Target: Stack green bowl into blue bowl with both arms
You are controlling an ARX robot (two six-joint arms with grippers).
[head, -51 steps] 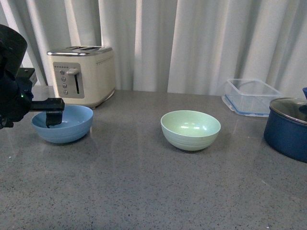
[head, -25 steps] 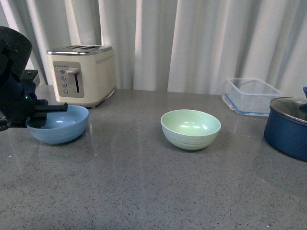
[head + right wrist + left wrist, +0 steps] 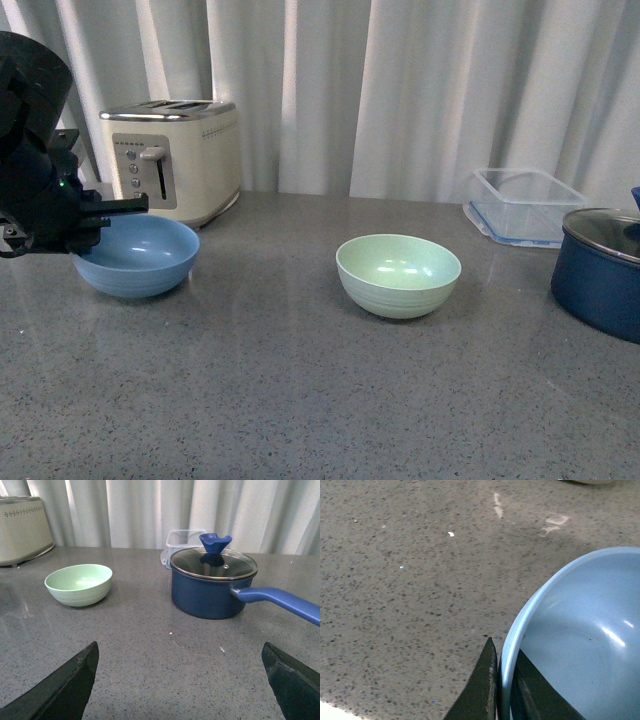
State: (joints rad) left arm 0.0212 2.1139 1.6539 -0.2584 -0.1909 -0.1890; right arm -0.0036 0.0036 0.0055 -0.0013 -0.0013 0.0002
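Note:
The blue bowl [image 3: 138,256] sits at the left of the grey counter, in front of the toaster. My left gripper [image 3: 92,222] is shut on its near-left rim; in the left wrist view the jaws pinch the rim [image 3: 506,670] with one finger [image 3: 482,685] outside and one inside the blue bowl [image 3: 580,645]. The green bowl [image 3: 398,274] stands upright and empty at the counter's middle; it also shows in the right wrist view [image 3: 79,584]. My right gripper [image 3: 182,680] is open and empty, low over bare counter, apart from the green bowl. It is out of the front view.
A cream toaster [image 3: 175,158] stands behind the blue bowl. A dark navy pot with glass lid [image 3: 212,582] and long handle [image 3: 280,602] sits at the right, also at the front view's right edge [image 3: 600,265]. A clear plastic container [image 3: 525,205] lies behind it. Curtains hang at the back.
My left gripper has closed on the blue bowl's rim, and the bowl has shifted slightly right and up from where it was half a second ago. The green bowl has not moved.

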